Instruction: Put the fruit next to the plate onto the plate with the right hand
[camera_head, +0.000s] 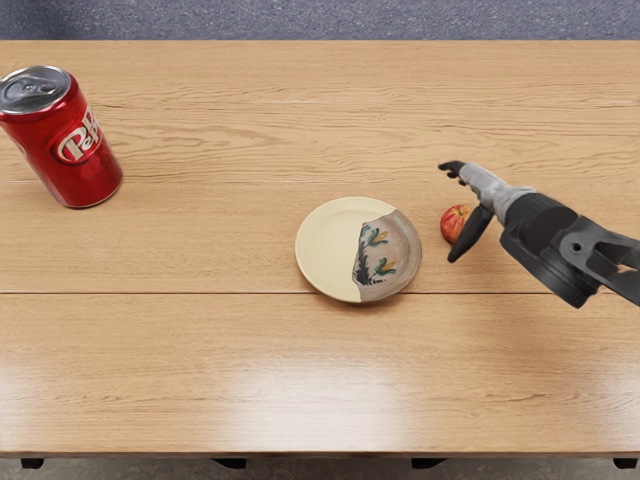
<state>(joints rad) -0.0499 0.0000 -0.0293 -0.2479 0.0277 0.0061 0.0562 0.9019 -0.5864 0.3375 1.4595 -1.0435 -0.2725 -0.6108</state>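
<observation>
Right hand (476, 203): fingers spread open, gripping nothing, thumb just beside the small red-and-yellow fruit (454, 223), which sits on the table (250, 370) just right of the plate (330, 245)

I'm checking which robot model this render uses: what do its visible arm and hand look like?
Only the right arm shows: a chunky, dark grey cylindrical forearm with black bracket-like links behind it. The robot hand has a light grey metallic base and slim black fingers. No cables or markings are visible.
</observation>
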